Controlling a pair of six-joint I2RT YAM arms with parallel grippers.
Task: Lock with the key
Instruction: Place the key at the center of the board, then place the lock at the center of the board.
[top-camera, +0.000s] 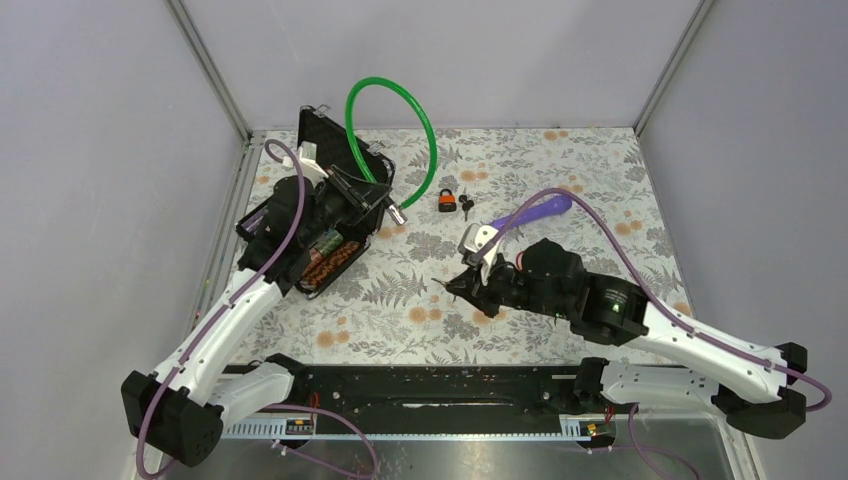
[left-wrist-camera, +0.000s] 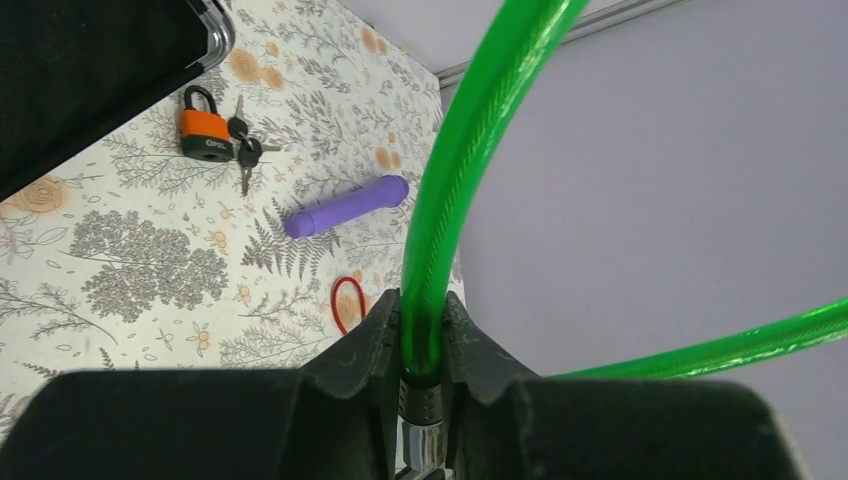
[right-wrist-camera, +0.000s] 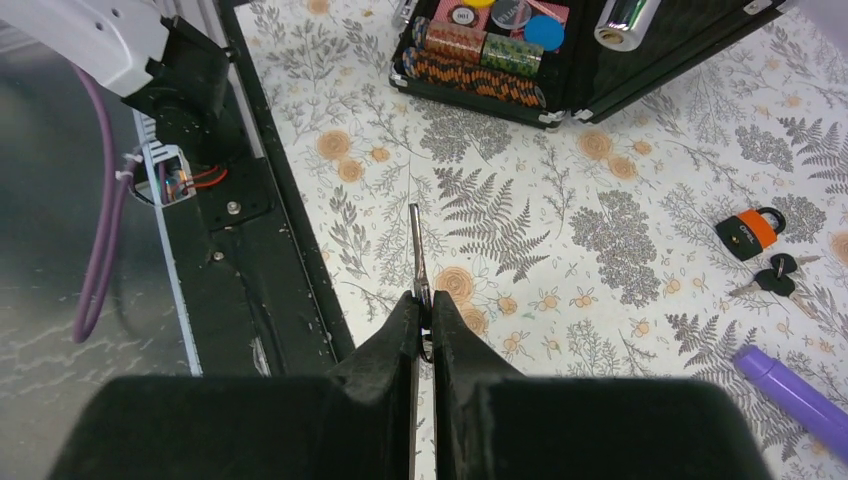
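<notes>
Key (right-wrist-camera: 416, 250): thin, stiff, light metal, likely slippery; best pinched flat at its head. The right gripper (right-wrist-camera: 420, 305) is clenched on that end, blade projecting past the fingertips, above mid-table (top-camera: 560, 180) toward the near edge. Green cable lock (left-wrist-camera: 470, 150): springy, plastic-coated. The left gripper (left-wrist-camera: 422, 312) clamps it just above its metal end, near the far-left corner; key and lock end are well apart.

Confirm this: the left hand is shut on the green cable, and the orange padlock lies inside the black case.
Not quite. The orange padlock lies outside the black case, on the flowered table with keys beside it; the top view shows it. The left hand is indeed shut on the green cable.
</notes>
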